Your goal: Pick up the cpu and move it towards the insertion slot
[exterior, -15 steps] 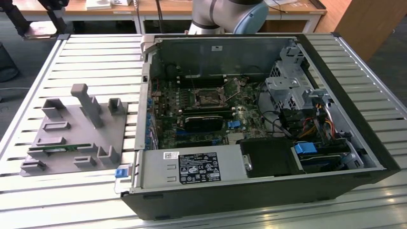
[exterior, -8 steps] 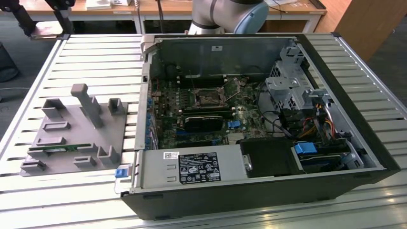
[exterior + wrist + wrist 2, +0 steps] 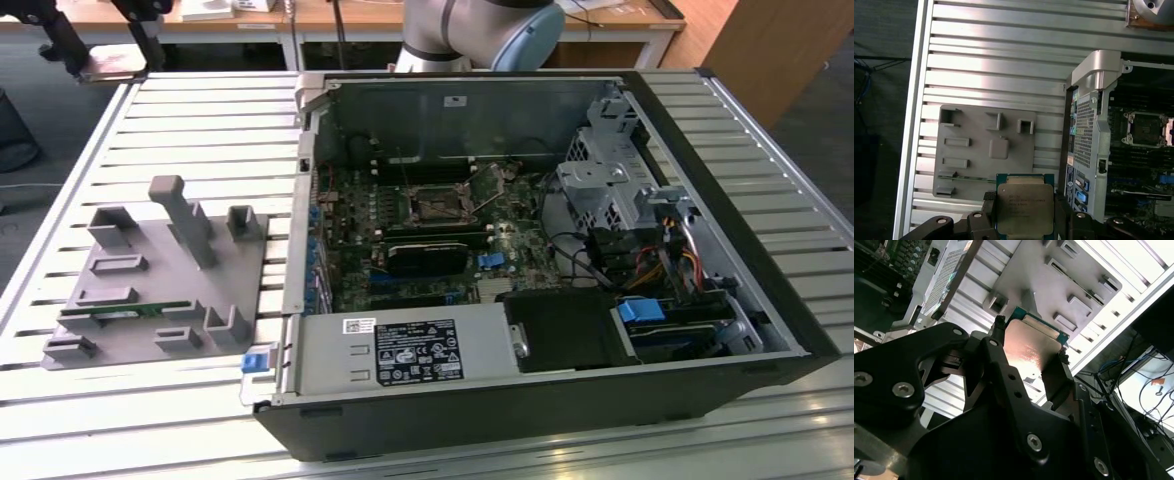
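On the exterior view's left, a grey tray point(image 3: 147, 290) with upright posts and shallow recesses lies on the slatted metal table point(image 3: 200, 110), and a narrow green memory stick point(image 3: 127, 313) sits in one of its slots. Just beside the tray, toward the exterior view's right, stands an open computer case point(image 3: 561, 250) with its green motherboard point(image 3: 400, 230) exposed; the insertion slot point(image 3: 438, 202), a small dark square in a silver frame, sits near the middle of that board, above a long black module point(image 3: 427, 257). Behind the case, the pale base of the robot arm point(image 3: 474, 35) rises at the table's far edge. In the first wrist view the gripper point(image 3: 1024, 220) pinches the cpu point(image 3: 1023, 207) by two opposite edges, its black fingers point(image 3: 985, 205) pressed against the chip's sides, silver top facing the camera. The chip hangs above the tray's edge, well apart from the slot point(image 3: 1144, 128) seen inside the case. In the second wrist view the same chip point(image 3: 1029, 352) shows as a shiny plate clamped between the jaws over the tray point(image 3: 1054, 280).
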Available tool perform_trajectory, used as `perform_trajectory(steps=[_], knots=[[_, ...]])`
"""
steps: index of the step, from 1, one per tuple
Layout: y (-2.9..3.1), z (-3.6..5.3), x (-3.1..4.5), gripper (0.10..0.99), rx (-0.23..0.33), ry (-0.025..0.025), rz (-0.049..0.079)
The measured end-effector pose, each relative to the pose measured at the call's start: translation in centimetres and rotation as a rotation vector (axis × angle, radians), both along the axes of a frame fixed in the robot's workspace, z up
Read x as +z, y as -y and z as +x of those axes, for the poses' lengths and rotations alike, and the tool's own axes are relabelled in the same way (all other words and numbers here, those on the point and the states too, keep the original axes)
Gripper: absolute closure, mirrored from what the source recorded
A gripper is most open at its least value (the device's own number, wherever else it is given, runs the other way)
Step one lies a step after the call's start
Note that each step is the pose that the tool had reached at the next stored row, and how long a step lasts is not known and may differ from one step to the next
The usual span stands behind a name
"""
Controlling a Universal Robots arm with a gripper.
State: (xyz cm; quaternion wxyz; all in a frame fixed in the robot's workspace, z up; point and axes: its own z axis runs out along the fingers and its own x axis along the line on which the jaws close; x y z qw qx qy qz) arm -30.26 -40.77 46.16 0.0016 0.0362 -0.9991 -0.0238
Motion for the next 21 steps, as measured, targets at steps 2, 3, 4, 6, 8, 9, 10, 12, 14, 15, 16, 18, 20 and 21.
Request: perform_trajectory(steps=[2,3,4,6,8,9,10,12,14,15,16,18,20,21], knots=[[0.00,0.27,0.00,0.545,0.001,-0.0001,0.000],[0.00,0.38,0.00,0.545,0.001,0.0000,0.000],[0.00,0.49,0.00,0.545,0.001,0.0000,0.000],[0.00,0.72,0.00,0.545,0.002,-0.0001,0.000],[0.00,1.01,0.00,0.545,0.002,0.0000,0.000],[0.00,1.18,0.01,0.545,0.003,-0.0001,0.000],[0.00,1.34,0.00,0.545,0.003,0.0000,0.000],[0.00,1.64,0.00,0.545,0.003,0.0000,0.000],[0.00,1.94,0.00,0.545,0.004,0.0000,0.000],[0.00,2.08,0.01,0.545,0.004,-0.0001,0.000],[0.00,2.23,0.00,0.545,0.004,0.0000,0.000],[0.00,2.51,0.00,0.545,0.005,0.0000,0.000],[0.00,2.78,0.00,0.545,0.005,0.0000,0.000],[0.00,2.91,0.00,0.545,0.006,0.0000,0.000]])
